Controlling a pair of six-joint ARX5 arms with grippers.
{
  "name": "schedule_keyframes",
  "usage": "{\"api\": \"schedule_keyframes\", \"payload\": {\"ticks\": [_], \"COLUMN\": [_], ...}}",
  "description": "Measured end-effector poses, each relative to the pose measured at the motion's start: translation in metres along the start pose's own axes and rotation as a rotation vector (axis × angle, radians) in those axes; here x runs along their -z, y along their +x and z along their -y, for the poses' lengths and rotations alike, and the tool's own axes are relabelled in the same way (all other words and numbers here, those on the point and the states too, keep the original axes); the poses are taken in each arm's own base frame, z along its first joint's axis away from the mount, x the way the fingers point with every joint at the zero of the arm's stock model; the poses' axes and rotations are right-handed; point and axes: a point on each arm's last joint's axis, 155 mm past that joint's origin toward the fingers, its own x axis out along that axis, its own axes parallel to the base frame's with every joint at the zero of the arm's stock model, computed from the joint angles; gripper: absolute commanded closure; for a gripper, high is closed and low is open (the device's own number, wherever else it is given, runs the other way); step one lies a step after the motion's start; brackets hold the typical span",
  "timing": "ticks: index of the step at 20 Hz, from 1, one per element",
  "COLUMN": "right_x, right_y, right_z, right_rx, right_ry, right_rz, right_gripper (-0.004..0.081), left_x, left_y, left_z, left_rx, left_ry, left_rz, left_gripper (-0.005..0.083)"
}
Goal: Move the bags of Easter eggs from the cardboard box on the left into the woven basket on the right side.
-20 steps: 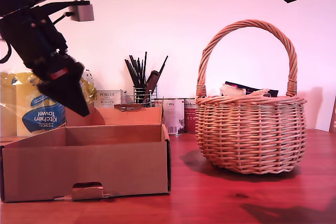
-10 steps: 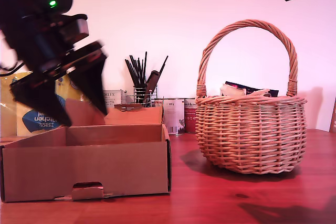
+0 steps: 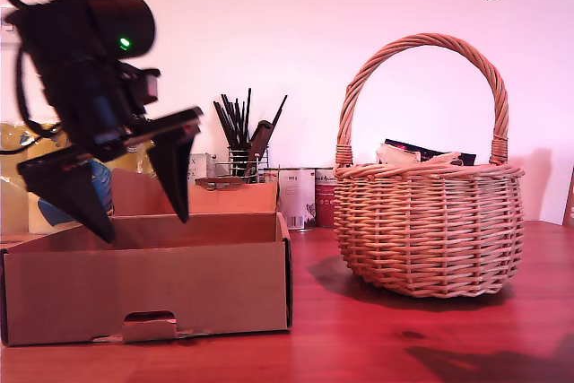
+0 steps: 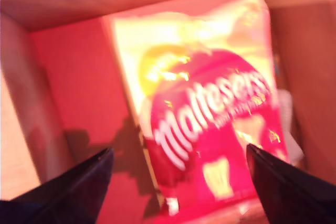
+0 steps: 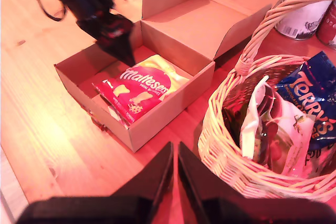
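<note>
- The woven basket [image 5: 247,145] already holds several pouches: a dark blue Terry's bag [image 5: 310,103] and a pale one [image 5: 252,116] stand up inside it, and their tops peep over the rim in the exterior view.
- In the cardboard box [image 3: 148,280] a red and yellow Maltesers bag [image 5: 139,85] lies flat on the floor of the box. Something pale shows from under its edge, perhaps another pouch; I cannot tell.
- So I would judge the job mostly done, with this bag, and maybe one beneath it, left to carry across.
- The first gripper [image 4: 178,182] hangs over the open box at the exterior view's left, its fingers [image 3: 175,172] spread wide to either side of the Maltesers bag and touching nothing.
- The second gripper [image 5: 175,174] waits above the desk [image 5: 31,114] between box and basket, its fingers pressed together and empty.
- A few moments ago the first arm sat higher with its tips drawn to a single point over the box's back flap. Since then it has turned, opened out and dropped, so the tips now reach down to the box's rim.
- Basket and box have not shifted.
</note>
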Motion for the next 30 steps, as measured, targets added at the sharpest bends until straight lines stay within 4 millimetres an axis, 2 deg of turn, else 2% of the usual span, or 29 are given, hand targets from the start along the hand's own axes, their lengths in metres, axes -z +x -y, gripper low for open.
{"api": "schedule_keyframes", "payload": {"ticks": [4,9,11,16,22,26,28,30], "right_x": [0.0,-0.002,-0.002,-0.003,-0.005,-0.005,-0.005,-0.005], "right_y": [0.0,0.0,0.0,0.0,0.0,0.0,0.0,0.0], "right_z": [0.0,-0.004,-0.004,-0.005,-0.009,-0.009,-0.009,-0.009], "right_rx": [0.0,-0.024,-0.024,-0.028,-0.049,-0.049,-0.049,-0.048], "right_ry": [-0.001,-0.001,-0.001,-0.002,-0.003,-0.004,-0.004,-0.004], "right_rz": [0.002,0.009,0.01,0.014,0.022,0.023,0.023,0.023], "right_gripper": [0.0783,0.0783,0.0783,0.0783,0.0783,0.0783,0.0783,0.0783], "left_x": [0.002,0.026,0.025,0.031,0.04,0.038,0.037,0.036], "left_y": [0.011,0.04,0.041,0.041,0.047,0.05,0.05,0.05], "left_z": [0.011,-0.007,-0.006,0.013,0.017,0.021,0.022,0.022], "left_rx": [-0.019,-0.149,-0.158,-0.066,-0.034,-0.022,-0.017,-0.017], "left_ry": [-0.005,-0.005,0.002,-0.034,-0.048,-0.062,-0.068,-0.068], "left_rz": [-0.064,-0.182,-0.178,-0.211,-0.26,-0.264,-0.26,-0.259], "left_gripper": [0.0045,0.0045,0.0045,0.0046,0.0046,0.0047,0.009,0.0239]}}
